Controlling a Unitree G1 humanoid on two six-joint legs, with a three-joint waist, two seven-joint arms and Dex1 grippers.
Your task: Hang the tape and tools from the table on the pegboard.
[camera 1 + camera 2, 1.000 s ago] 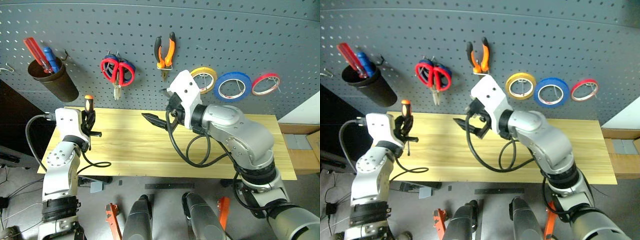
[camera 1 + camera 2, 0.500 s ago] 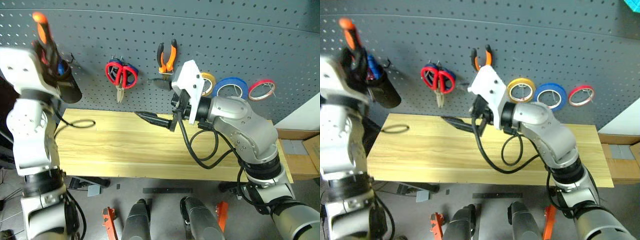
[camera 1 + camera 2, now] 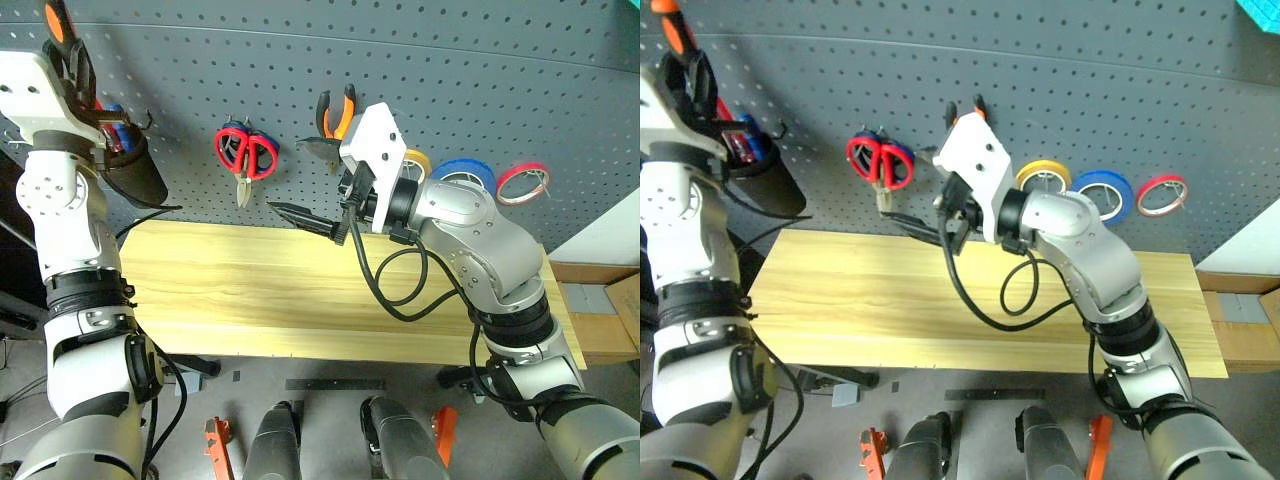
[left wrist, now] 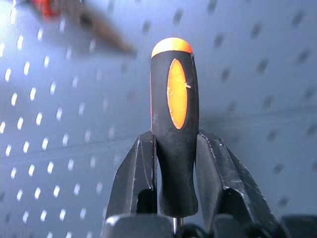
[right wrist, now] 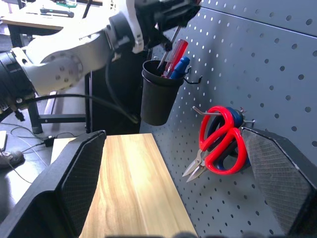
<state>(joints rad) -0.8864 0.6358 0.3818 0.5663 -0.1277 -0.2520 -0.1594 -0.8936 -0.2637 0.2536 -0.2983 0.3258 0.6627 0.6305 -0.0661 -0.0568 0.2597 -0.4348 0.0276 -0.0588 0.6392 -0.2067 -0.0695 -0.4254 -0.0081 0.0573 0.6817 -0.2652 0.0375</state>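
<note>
Where left fingers (image 4: 220,173) clamp screwdriver (image 4: 173,124), shaft enters cup (image 5: 159,94).

Black cup (image 3: 135,175), red screwdriver (image 5: 175,55), blue screwdriver (image 5: 180,67)

The right arm hides part of the yellow roll (image 3: 415,160) and most of the pliers (image 3: 962,108).

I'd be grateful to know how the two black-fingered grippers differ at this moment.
The left gripper is shut on the orange-and-black-handled screwdriver; the right gripper is open and empty. The left is raised beside the black cup on the dark grey pegboard; the right sits lower, over the wooden table. Both have two black fingers.
</note>
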